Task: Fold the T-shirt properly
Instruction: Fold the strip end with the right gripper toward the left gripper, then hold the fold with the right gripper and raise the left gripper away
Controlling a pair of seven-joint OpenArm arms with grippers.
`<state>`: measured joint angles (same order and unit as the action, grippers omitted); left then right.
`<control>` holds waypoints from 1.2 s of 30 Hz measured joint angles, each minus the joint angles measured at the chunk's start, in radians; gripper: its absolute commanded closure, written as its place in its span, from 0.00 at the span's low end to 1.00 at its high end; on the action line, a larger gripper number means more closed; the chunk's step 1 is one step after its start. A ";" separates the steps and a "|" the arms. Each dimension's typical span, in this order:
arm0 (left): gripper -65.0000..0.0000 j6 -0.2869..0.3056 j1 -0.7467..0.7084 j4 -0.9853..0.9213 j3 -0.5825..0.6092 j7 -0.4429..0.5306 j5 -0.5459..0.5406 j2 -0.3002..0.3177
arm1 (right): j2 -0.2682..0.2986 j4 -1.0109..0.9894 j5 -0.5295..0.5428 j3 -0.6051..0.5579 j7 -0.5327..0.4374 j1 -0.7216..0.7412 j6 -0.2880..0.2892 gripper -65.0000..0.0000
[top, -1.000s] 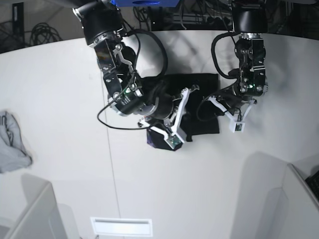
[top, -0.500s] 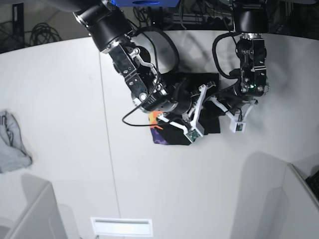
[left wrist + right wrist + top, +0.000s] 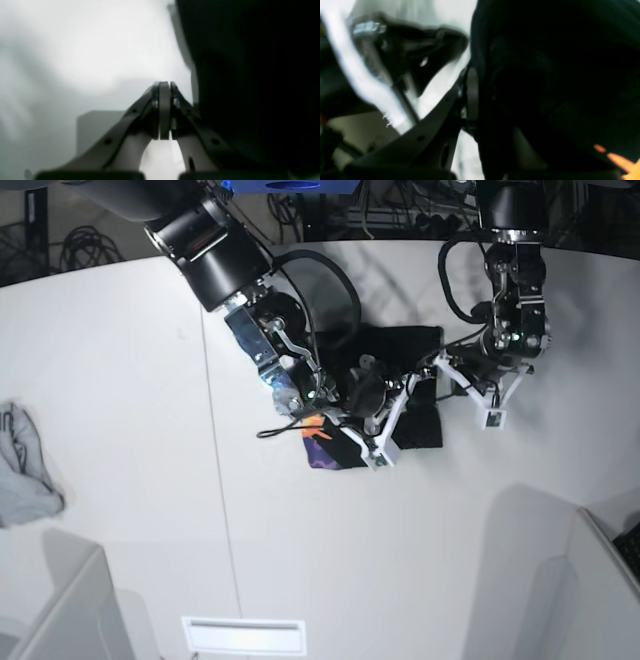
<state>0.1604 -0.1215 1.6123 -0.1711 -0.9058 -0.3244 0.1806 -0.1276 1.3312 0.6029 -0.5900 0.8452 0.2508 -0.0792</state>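
The black T-shirt (image 3: 400,395) lay bunched in a compact dark heap near the middle of the white tabletop (image 3: 130,380), with a patch of its purple and orange print showing at the heap's lower left edge. The right gripper (image 3: 372,442) reached across the heap from the left side of the base view. In its wrist view the jaws were clenched on a fold of the T-shirt (image 3: 545,87), black cloth filling the space beside the one visible finger (image 3: 471,100). The left gripper (image 3: 455,373) sat at the heap's right edge, and its wrist view showed the jaws pressed fully together with nothing between them, dark fabric (image 3: 250,87) just beside. A small grey cloth (image 3: 25,470) lay well apart at the far left edge.
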 measured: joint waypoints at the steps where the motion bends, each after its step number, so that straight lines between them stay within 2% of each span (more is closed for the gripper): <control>1: 1.00 0.003 -0.031 0.034 -0.029 -0.005 -0.003 -0.002 | 0.001 -0.004 0.000 -0.003 -0.002 0.000 -0.020 1.00; 6: 1.00 0.000 -0.126 0.188 -0.190 0.003 0.005 0.011 | 0.000 -0.003 0.022 -0.004 -0.037 0.001 -0.038 1.00; 11: 1.00 0.006 -0.220 0.211 -0.320 -0.004 -0.011 0.050 | 0.003 -0.005 0.021 -0.004 -0.038 0.006 -0.044 1.00; 17: 1.00 0.180 -0.261 0.209 -0.525 -0.003 -0.006 0.051 | 0.001 -0.005 0.021 -0.002 -0.037 0.004 -0.044 1.00; 19: 1.00 0.214 -0.264 0.207 -0.581 -0.005 -0.001 0.051 | 0.001 -0.005 0.022 -0.001 -0.038 0.004 -0.044 1.00; 21: 1.00 0.216 -0.264 0.207 -0.612 -0.007 0.009 0.052 | 0.001 -0.005 0.022 -0.001 -0.037 0.003 -0.045 1.00; 22: 1.00 0.216 -0.264 0.207 -0.619 -0.007 0.006 0.052 | 0.001 -0.005 0.022 -0.001 -0.037 0.003 -0.044 0.98; 23: 1.00 0.224 -0.264 0.207 -0.622 -0.007 0.006 0.051 | 0.001 -0.005 0.022 -0.001 -0.037 0.003 -0.045 0.87; 25: 1.00 0.225 -0.264 0.207 -0.622 -0.007 0.002 0.049 | 0.000 -0.005 0.022 -0.002 -0.038 0.004 -0.090 0.69; 28: 1.00 0.226 -0.266 0.207 -0.622 -0.007 -0.001 0.050 | 0.001 -0.005 0.023 -0.003 -0.038 0.003 -0.139 0.52; 31: 1.00 0.226 -0.267 0.207 -0.622 -0.007 -0.001 0.049 | 0.001 -0.002 0.023 -0.004 -0.037 0.004 -0.145 0.45; 36: 1.00 0.226 -0.267 0.207 -0.622 -0.007 -0.001 0.049 | 0.000 0.000 0.023 -0.004 -0.037 0.004 -0.145 0.45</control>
<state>0.3866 -0.3882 1.8194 -0.7933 -0.9131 -0.3252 0.2298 -0.1272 1.3312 0.6254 -0.5941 0.8078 0.2546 -0.2245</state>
